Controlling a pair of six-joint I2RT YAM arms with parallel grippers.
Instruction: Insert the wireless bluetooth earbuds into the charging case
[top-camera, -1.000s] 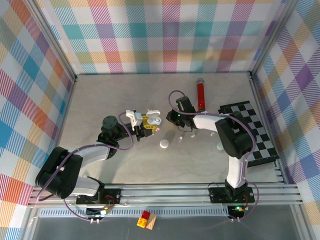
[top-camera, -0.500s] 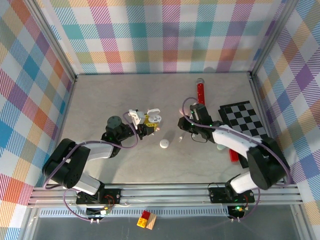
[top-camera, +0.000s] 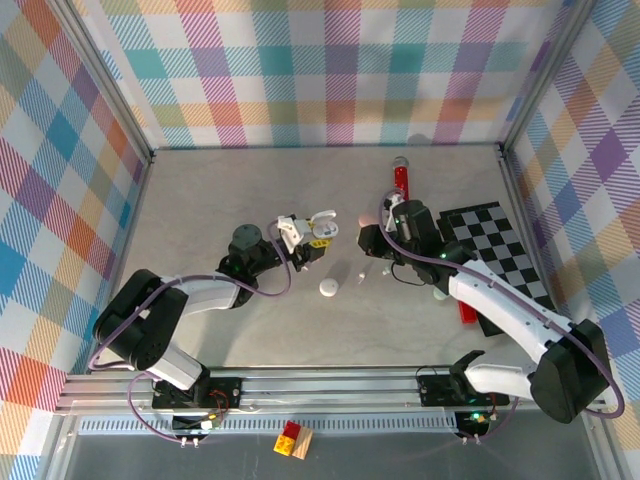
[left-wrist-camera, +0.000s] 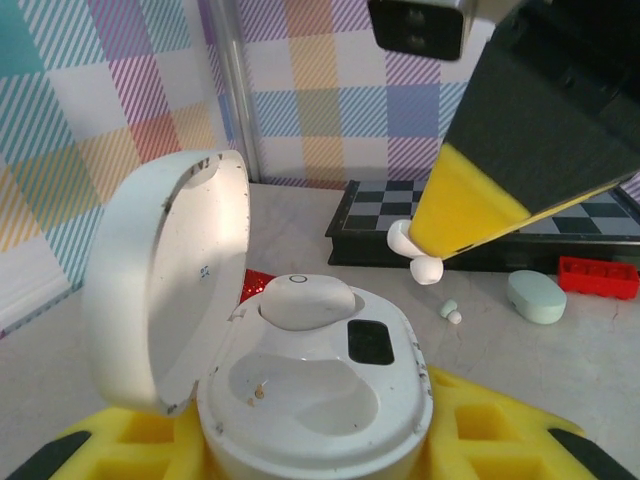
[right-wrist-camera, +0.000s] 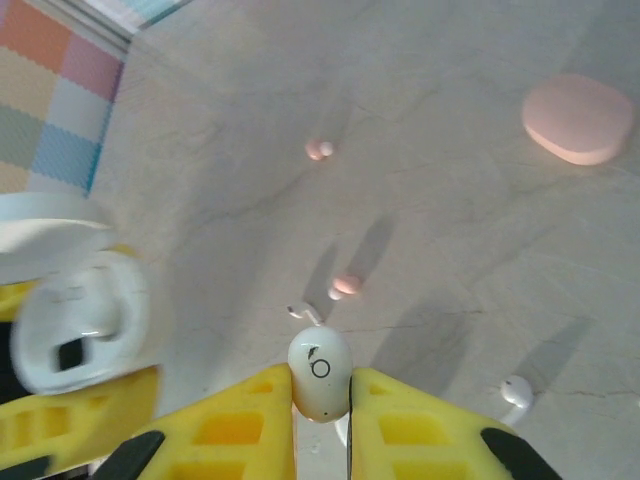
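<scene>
From where I stood beside the desk (top-camera: 200, 190), both arms had shifted in the last second. The left arm had carried the open charging case (left-wrist-camera: 395, 385) a little to the right and away from the bases. The right arm had swung its elbow out wide and low to the right, so the two wrists now faced each other across a small gap. Neither grip had altered. The left fingers (left-wrist-camera: 490, 430) were clamped on the case's body from either side, its lid tipped back. The right fingers (right-wrist-camera: 230, 420) were pinched almost together on a white earbud (right-wrist-camera: 320, 375), held clear of the desk, near the case but apart from it. A seated earbud (left-wrist-camera: 300, 300) already filled the well farther from the left wrist, and the nearer well lay bare. Two pink earbuds (right-wrist-camera: 346, 285) and a loose white earbud (right-wrist-camera: 515, 392) lay on the desk, with a pink case (right-wrist-camera: 580, 118) and a closed white case (top-camera: 329, 288) lying apart. To my mind the reshuffle had set up the insertion: bud and open mouth were brought face to face. What was left was to bring the bud over the bare well and seat it squarely, a small target where a tilted bud could catch on the rim.
</scene>
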